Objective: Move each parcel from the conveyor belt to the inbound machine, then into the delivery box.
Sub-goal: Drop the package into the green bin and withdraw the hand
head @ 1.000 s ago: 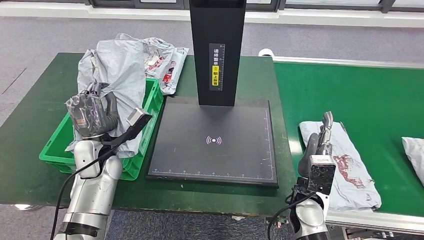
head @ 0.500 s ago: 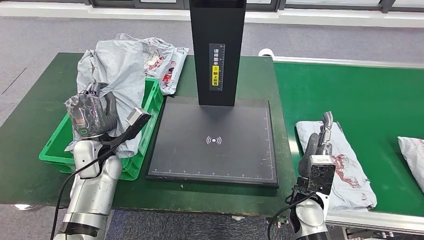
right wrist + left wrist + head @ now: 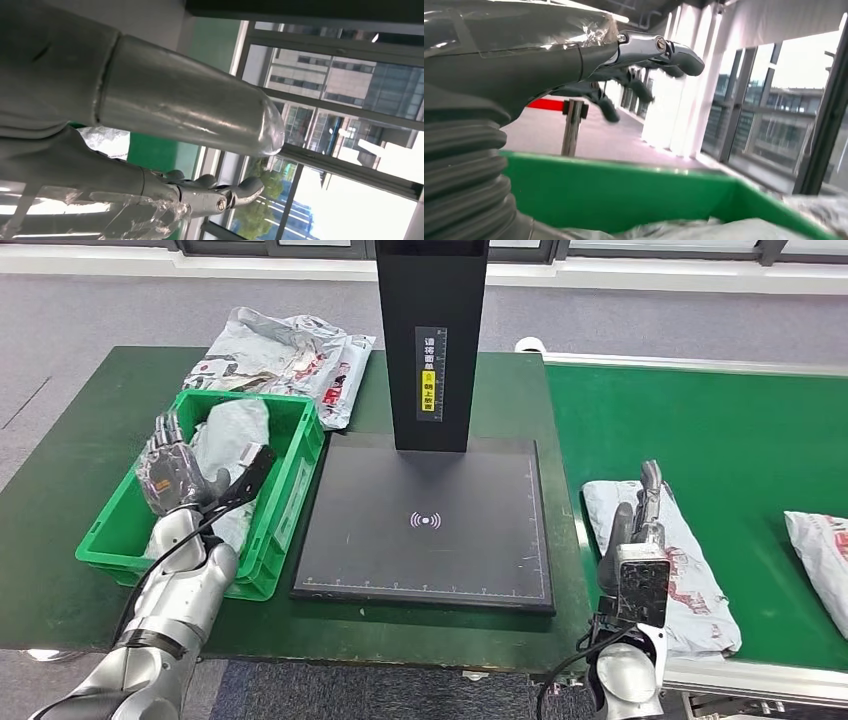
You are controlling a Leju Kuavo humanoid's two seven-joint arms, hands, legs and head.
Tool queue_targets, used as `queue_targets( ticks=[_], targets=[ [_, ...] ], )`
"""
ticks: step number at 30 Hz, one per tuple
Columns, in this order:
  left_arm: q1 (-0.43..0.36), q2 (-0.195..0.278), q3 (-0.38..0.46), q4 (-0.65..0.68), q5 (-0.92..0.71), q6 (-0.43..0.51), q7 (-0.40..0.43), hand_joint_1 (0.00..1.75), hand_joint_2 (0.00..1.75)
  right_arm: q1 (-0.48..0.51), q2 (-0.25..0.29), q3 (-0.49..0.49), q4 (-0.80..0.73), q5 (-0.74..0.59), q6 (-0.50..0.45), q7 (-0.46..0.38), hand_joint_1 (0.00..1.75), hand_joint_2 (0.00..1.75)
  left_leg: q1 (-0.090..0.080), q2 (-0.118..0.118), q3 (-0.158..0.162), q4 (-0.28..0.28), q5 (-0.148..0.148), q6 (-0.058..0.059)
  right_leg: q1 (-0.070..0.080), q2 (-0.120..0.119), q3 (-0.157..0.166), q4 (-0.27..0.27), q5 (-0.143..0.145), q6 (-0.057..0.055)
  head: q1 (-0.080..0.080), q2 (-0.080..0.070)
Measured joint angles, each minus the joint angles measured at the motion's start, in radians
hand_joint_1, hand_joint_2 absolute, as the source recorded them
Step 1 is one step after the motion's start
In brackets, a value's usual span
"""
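A grey parcel [image 3: 232,435] lies inside the green delivery box [image 3: 292,490] on the left of the table. My left hand [image 3: 180,465] hovers over the box with fingers spread and holds nothing; the left wrist view shows its fingers [image 3: 644,55] stretched out above the green box wall [image 3: 624,195]. On the conveyor belt [image 3: 720,430] lies a grey parcel with red print [image 3: 680,570]. My right hand [image 3: 640,510] stands over that parcel's near edge, fingers straight and empty. In the right wrist view its fingers [image 3: 210,192] extend freely.
The black inbound machine's flat pad [image 3: 425,520] sits mid-table, its tall column [image 3: 432,340] behind. Two more parcels [image 3: 290,355] lie on the table behind the box. Another parcel [image 3: 820,550] lies at the belt's right edge.
My left hand has let go of the large grey parcel, which now lies down in the box, and the hand has lowered. The belt parcels have drifted slightly left.
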Motion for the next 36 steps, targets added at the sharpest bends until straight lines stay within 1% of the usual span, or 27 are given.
queue_targets(
  ticks=[5, 8, 10, 14, 16, 17, 19, 21, 23, 24, 29, 36],
  targets=[
    [-0.008, 0.005, 0.004, 0.038, -0.001, 0.001, 0.001, 0.00, 1.75, 0.003, 0.002, -0.006, -0.002, 0.000, 0.000, -0.010, 0.00, 0.00, 0.000, 0.000, 0.000, 0.000, 0.000, 0.000, 0.000, 0.000, 0.000, 0.000, 0.000, 0.000, 0.000, 0.000],
    [-0.009, 0.006, 0.007, 0.043, 0.029, 0.002, -0.028, 0.00, 1.75, 0.007, 0.002, -0.009, -0.003, -0.001, -0.004, -0.015, 0.00, 0.00, 0.000, 0.000, 0.000, 0.000, 0.000, 0.000, 0.000, 0.000, 0.000, 0.000, 0.000, 0.000, 0.000, 0.000],
    [-0.009, 0.004, 0.012, 0.041, 0.101, 0.000, -0.087, 0.00, 1.75, 0.012, 0.002, -0.010, -0.005, -0.003, -0.007, -0.016, 0.00, 0.00, 0.000, 0.000, 0.000, 0.000, 0.000, 0.000, 0.000, 0.000, 0.000, 0.000, 0.000, 0.000, 0.000, 0.000],
    [-0.007, -0.011, 0.019, 0.014, 0.415, -0.046, -0.309, 0.00, 1.75, 0.020, 0.002, -0.013, -0.010, -0.014, -0.018, -0.018, 0.00, 0.00, 0.000, 0.000, 0.000, 0.000, 0.000, 0.000, 0.000, 0.000, 0.000, 0.000, 0.000, 0.000, 0.000, 0.000],
    [-0.005, -0.023, 0.021, -0.015, 0.566, -0.107, -0.400, 0.00, 1.75, 0.022, 0.002, -0.015, -0.010, -0.015, -0.023, -0.019, 0.00, 0.00, 0.000, 0.000, 0.000, 0.000, 0.000, 0.000, 0.000, 0.000, 0.000, 0.000, 0.000, 0.000, 0.000, 0.000],
    [-0.002, -0.031, 0.022, -0.033, 0.651, -0.156, -0.447, 0.00, 1.75, 0.022, 0.002, -0.016, -0.010, -0.011, -0.029, -0.019, 0.00, 0.00, 0.000, 0.000, 0.000, 0.000, 0.000, 0.000, 0.000, 0.000, 0.000, 0.000, 0.000, 0.000, 0.000, 0.000],
    [0.012, -0.049, 0.022, -0.082, 0.854, -0.290, -0.540, 0.00, 1.75, 0.022, -0.001, -0.019, -0.007, 0.008, -0.045, -0.014, 0.00, 0.00, 0.000, 0.000, 0.000, 0.000, 0.000, 0.000, 0.000, 0.000, 0.000, 0.000, 0.000, 0.000, 0.000, 0.000],
    [0.043, -0.068, 0.012, -0.152, 1.088, -0.451, -0.605, 0.00, 1.75, 0.015, -0.007, -0.027, 0.011, 0.033, -0.063, -0.005, 0.00, 0.00, 0.000, 0.000, 0.000, 0.000, -0.001, 0.000, -0.001, 0.000, 0.000, 0.000, 0.000, 0.000, 0.000, 0.000],
    [0.081, -0.085, -0.013, -0.226, 1.274, -0.560, -0.631, 0.00, 1.75, 0.003, -0.014, -0.038, 0.044, 0.048, -0.076, 0.001, 0.00, 0.00, 0.000, 0.000, 0.000, 0.000, -0.001, 0.000, -0.001, 0.000, 0.000, 0.000, 0.000, 0.000, 0.000, 0.000],
    [0.099, -0.091, -0.027, -0.257, 1.327, -0.584, -0.636, 0.00, 1.75, -0.002, -0.017, -0.043, 0.060, 0.052, -0.079, 0.001, 0.00, 0.00, 0.000, 0.000, 0.000, 0.000, -0.001, 0.000, -0.001, 0.000, 0.000, 0.000, 0.000, 0.000, 0.000, 0.000],
    [0.140, -0.102, -0.077, -0.339, 1.391, -0.594, -0.638, 0.00, 1.75, -0.013, -0.023, -0.052, 0.102, 0.056, -0.083, 0.000, 0.00, 0.00, -0.001, -0.001, -0.001, 0.000, -0.001, 0.000, -0.001, -0.001, 0.000, 0.000, 0.000, 0.000, 0.000, 0.000],
    [0.152, -0.101, -0.096, -0.374, 1.403, -0.594, -0.638, 0.00, 1.75, -0.017, -0.028, -0.053, 0.121, 0.056, -0.083, 0.000, 0.00, 0.00, -0.001, -0.001, 0.000, 0.000, 0.000, 0.000, 0.001, -0.001, 0.000, 0.000, 0.000, 0.000, 0.000, 0.000]
  ],
)
